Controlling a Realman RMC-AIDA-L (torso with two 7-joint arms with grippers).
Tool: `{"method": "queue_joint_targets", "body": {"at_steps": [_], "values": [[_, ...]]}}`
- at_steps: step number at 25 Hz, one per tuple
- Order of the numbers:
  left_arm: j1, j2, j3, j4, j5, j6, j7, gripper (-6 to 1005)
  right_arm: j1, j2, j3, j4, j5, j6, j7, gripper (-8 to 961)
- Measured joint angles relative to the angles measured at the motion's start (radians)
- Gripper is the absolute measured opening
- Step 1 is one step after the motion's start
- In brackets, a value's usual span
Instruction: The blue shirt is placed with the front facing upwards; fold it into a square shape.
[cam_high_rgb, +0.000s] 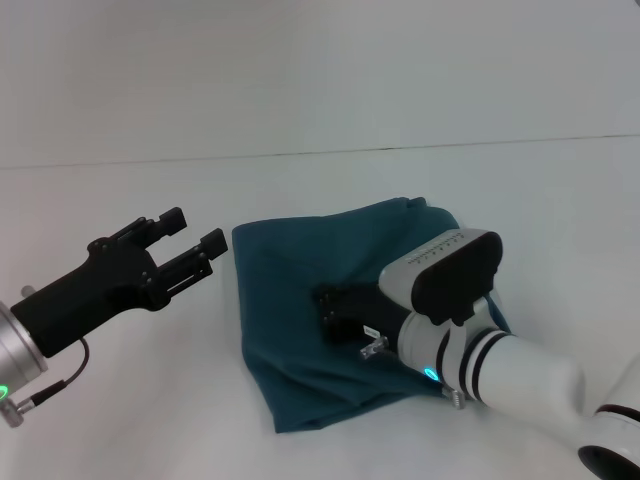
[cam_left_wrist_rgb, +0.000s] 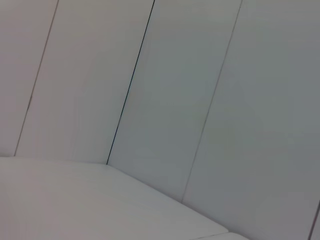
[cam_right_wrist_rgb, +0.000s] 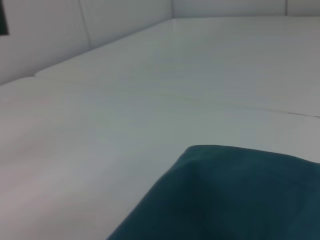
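There is one blue shirt (cam_high_rgb: 300, 300), folded into a plain teal bundle. It lies on one white table (cam_high_rgb: 120, 400). Two grippers are in view: one left gripper (cam_high_rgb: 195, 243) with two black fingers apart, and one right gripper (cam_high_rgb: 328, 310) over the shirt.
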Motion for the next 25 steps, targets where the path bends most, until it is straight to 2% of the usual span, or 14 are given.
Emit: {"method": "queue_joint_targets", "body": {"at_steps": [11,15,19,23,25], "values": [[0.019,0.000,-0.004,-0.004,-0.001,0.001,0.004,738,0.085,0.003,-0.096,0.006,-0.024,0.035,0.144,19],[0.028,0.002,-0.012,-0.010,-0.006,0.010,0.005,738,0.053,-0.009,-0.089,0.024,-0.056,-0.054,0.161,22],[0.038,0.003,-0.033,-0.013,-0.006,0.035,0.011,738,-0.052,-0.047,-0.066,0.013,-0.059,-0.265,0.164,24],[0.041,0.003,-0.049,-0.014,-0.003,0.070,0.032,738,-0.151,-0.118,-0.068,-0.025,-0.115,-0.530,0.218,27],[0.043,0.003,-0.044,-0.014,0.001,0.100,0.062,738,-0.183,-0.148,-0.069,-0.107,-0.200,-0.699,0.310,28]]}}
